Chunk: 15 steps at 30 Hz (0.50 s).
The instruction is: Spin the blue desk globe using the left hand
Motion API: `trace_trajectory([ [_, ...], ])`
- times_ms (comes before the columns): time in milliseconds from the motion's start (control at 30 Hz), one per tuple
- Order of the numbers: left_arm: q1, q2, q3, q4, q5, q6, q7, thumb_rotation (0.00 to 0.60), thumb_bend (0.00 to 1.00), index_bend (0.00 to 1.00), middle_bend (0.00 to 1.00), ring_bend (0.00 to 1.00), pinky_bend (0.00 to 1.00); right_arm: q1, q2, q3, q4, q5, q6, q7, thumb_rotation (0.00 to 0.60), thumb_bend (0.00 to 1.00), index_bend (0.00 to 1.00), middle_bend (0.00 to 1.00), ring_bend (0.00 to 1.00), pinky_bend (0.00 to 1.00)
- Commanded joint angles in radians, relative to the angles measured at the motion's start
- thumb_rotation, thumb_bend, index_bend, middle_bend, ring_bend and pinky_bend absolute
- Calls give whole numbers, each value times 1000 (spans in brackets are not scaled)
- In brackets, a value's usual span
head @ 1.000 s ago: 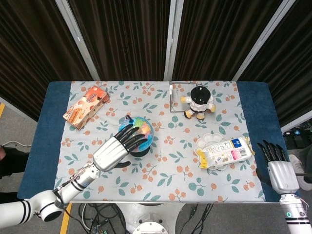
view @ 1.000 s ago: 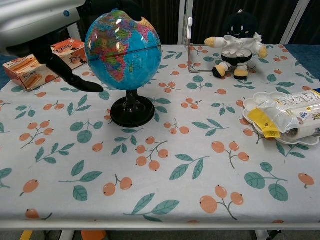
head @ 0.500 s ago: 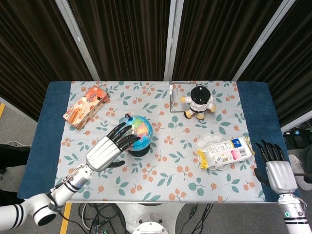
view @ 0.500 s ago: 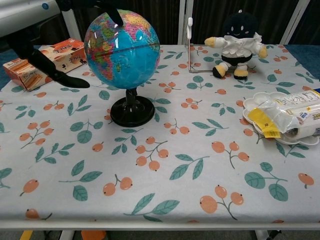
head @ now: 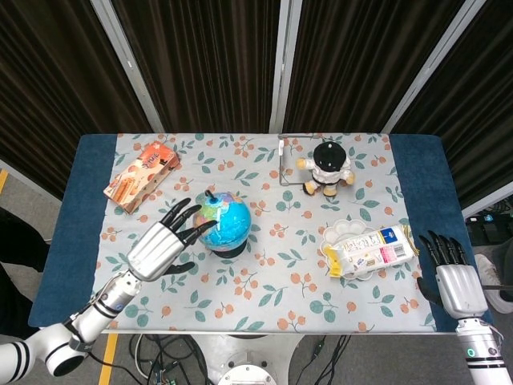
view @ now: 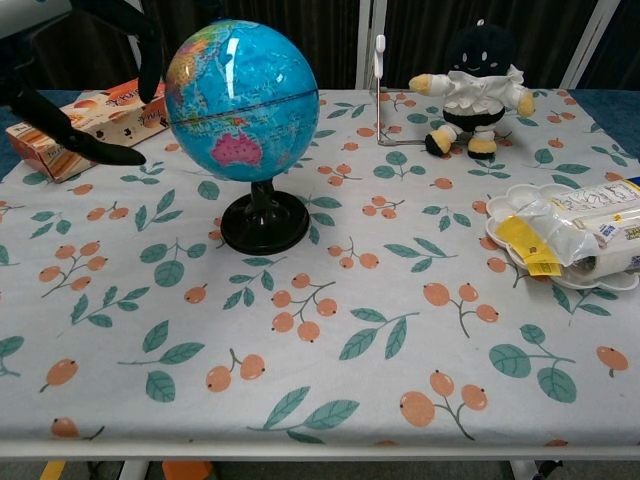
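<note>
Floral tablecloth (view: pixel 330 400); globe (head: pixel 224 222); left hand (head: pixel 159 245) beside

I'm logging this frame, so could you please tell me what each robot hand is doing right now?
Left robot hand: open, fingers spread beside the globe, holding nothing.
Right robot hand: open, empty, at the table edge.

Head view: high above the near edge, looking steeply down on the whole table (head: pixel 425 172). Chest view: lower, but well above the tabletop, close in, facing the far curtains. Shared: the globe (head: pixel 224 221) (view: pixel 243 100), plush toy (head: pixel 327 167) (view: pixel 472 88) and floral cloth (head: pixel 264 285) (view: pixel 330 380)
</note>
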Motion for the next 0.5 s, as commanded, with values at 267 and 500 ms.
trace_trajectory([
  [267,-18,-42,-19,45,90,68,-39,600,46,158,210,73,16,0,-1,0,0,0,0,-1,600,300,0,0,0,0],
  [500,-64,-52,-21,42,63,-34,-10,600,46,160,135,20,21,-1,0,0,5,0,1,8,600,300,0,0,0,0],
])
